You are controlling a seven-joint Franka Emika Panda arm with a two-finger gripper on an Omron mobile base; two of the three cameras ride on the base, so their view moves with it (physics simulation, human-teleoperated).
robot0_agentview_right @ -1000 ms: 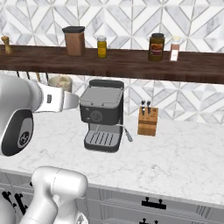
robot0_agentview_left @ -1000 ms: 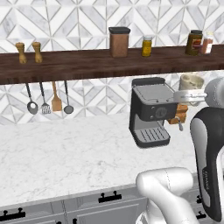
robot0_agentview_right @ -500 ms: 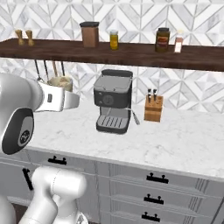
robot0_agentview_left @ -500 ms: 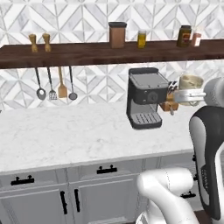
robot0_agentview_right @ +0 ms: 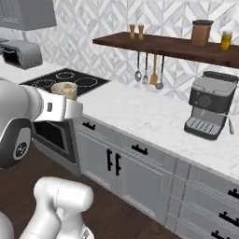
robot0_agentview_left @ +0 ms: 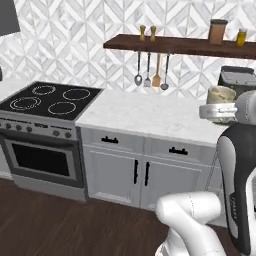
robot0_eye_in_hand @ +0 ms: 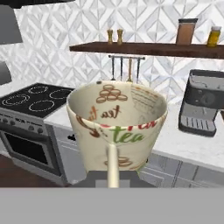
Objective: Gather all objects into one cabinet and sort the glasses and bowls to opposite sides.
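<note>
My gripper (robot0_agentview_left: 218, 111) is shut on a cream cup (robot0_eye_in_hand: 117, 127) printed with "tea" and biscuit pictures. The cup stands upright above the hand, its open mouth up and nothing inside it. It also appears as a small cream cup (robot0_agentview_left: 220, 95) at the right of the left base view, held out over the counter's front edge. From the other side, the cream cup (robot0_agentview_right: 64, 88) sits on top of the gripper (robot0_agentview_right: 63, 106), in front of the stove. The cabinet and the bowls are out of view.
A black stove top (robot0_agentview_left: 50, 100) with an oven below stands at the left. A marble counter (robot0_agentview_left: 150, 117) runs right to a coffee machine (robot0_agentview_right: 210, 109). A dark shelf (robot0_agentview_left: 180, 46) carries a brown canister and jars, with utensils hanging under it. The floor is dark wood.
The whole picture has shifted: the base has backed away and moved left. The coffee machine now sits at the right and the stove has come into view. The cup stays gripped.
</note>
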